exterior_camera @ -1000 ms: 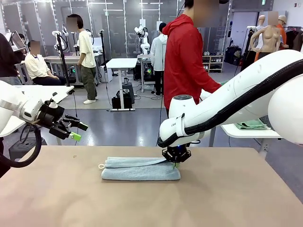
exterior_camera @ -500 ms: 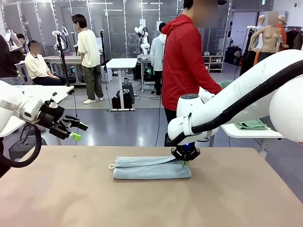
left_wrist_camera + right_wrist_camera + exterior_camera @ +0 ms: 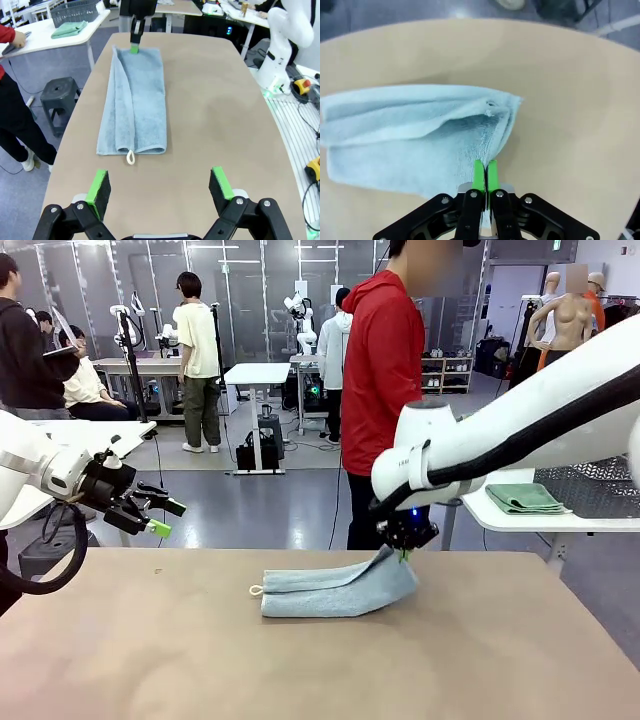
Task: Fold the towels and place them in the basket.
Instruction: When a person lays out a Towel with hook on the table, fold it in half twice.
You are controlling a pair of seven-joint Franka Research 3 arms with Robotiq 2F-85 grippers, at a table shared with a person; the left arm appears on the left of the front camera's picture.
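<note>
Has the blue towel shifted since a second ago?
Yes. The grey-blue towel has slid rightward across the table, its end pinched and lifted by the right tool.

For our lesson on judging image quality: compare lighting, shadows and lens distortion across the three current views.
Front view: even overhead light, a faint soft shadow under the towel, glare on the floor behind the table. Left wrist view: wide-angle lens bows the table edges; the left gripper looms large. Right wrist view: the table rim curves strongly; towel and right gripper look sharp.
</note>
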